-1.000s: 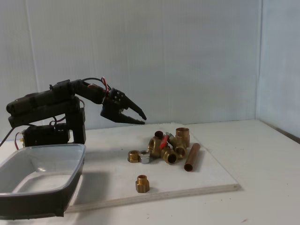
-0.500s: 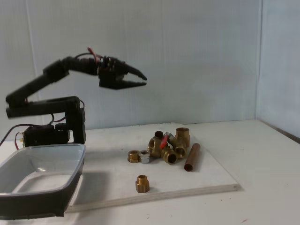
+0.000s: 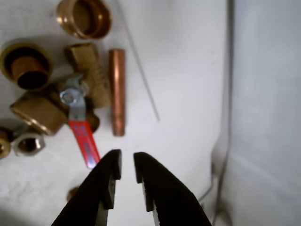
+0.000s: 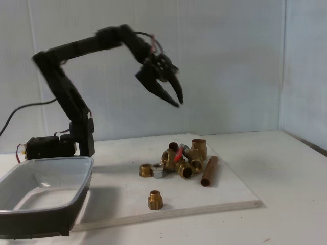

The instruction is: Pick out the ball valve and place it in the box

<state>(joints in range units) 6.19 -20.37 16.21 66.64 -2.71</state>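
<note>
Ball valve [image 4: 177,154] on the board, well below the empty end effector [image 4: 177,100]

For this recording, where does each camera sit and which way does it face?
Wrist view: rides on the arm, looking down past the open pincer at the ball valve among brass fittings and the copper pipe piece.
Fixed view: stands at table height, side-on, showing the whole arm, the raised pincer and the box.
Shared: pincer, ball valve, pipe piece.

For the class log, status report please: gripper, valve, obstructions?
Gripper open, empty, high above pile. Ball valve on board, wedged among brass fittings; copper pipe alongside. Box empty.
</note>
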